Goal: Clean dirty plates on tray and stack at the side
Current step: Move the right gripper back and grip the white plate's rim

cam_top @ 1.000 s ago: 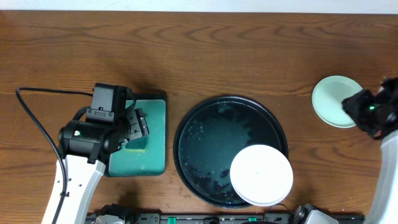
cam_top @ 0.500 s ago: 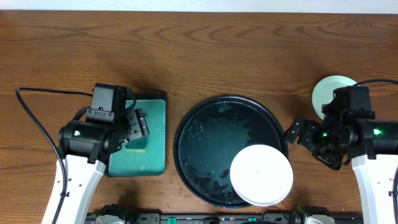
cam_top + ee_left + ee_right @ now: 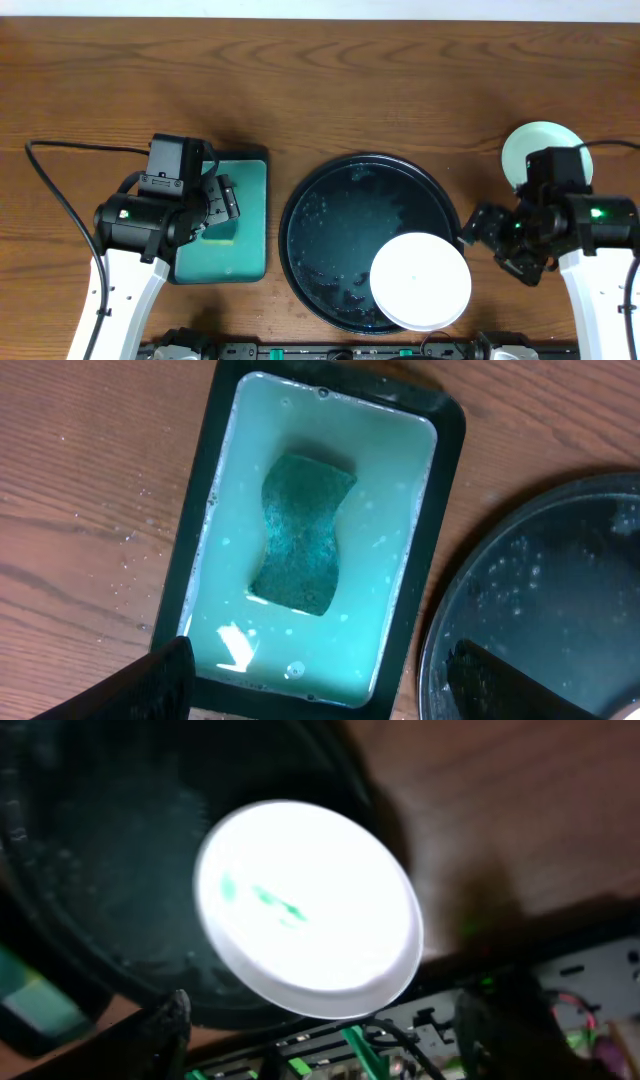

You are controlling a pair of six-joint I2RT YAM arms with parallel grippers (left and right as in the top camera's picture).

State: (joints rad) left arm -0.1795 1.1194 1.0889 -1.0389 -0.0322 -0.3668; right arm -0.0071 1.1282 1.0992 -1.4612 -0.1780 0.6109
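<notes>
The black tray point(image 3: 330, 230) sits mid-table, wet and speckled. A white plate point(image 3: 421, 281) lies on its front right part, overhanging the rim; the right wrist view shows the plate point(image 3: 305, 905) with teal smears. A pale mint plate point(image 3: 535, 145) rests on the wood at far right, partly hidden by the right arm. My right gripper point(image 3: 497, 245) hovers open just right of the tray, nothing between its fingers; in its wrist view this gripper point(image 3: 325, 1030) has the white plate ahead of it. My left gripper point(image 3: 222, 212) is open above the green sponge tray.
A green rectangular tray point(image 3: 432, 540) holding pale liquid and a dark green sponge point(image 3: 300, 535) lies left of the black tray. A black cable point(image 3: 60, 190) runs along the left arm. A rail with green clips point(image 3: 360, 1055) lines the table's front edge.
My right arm has swung left from the mint plate at far right to the black tray's right side, with its jaws open. The left arm has not moved.
</notes>
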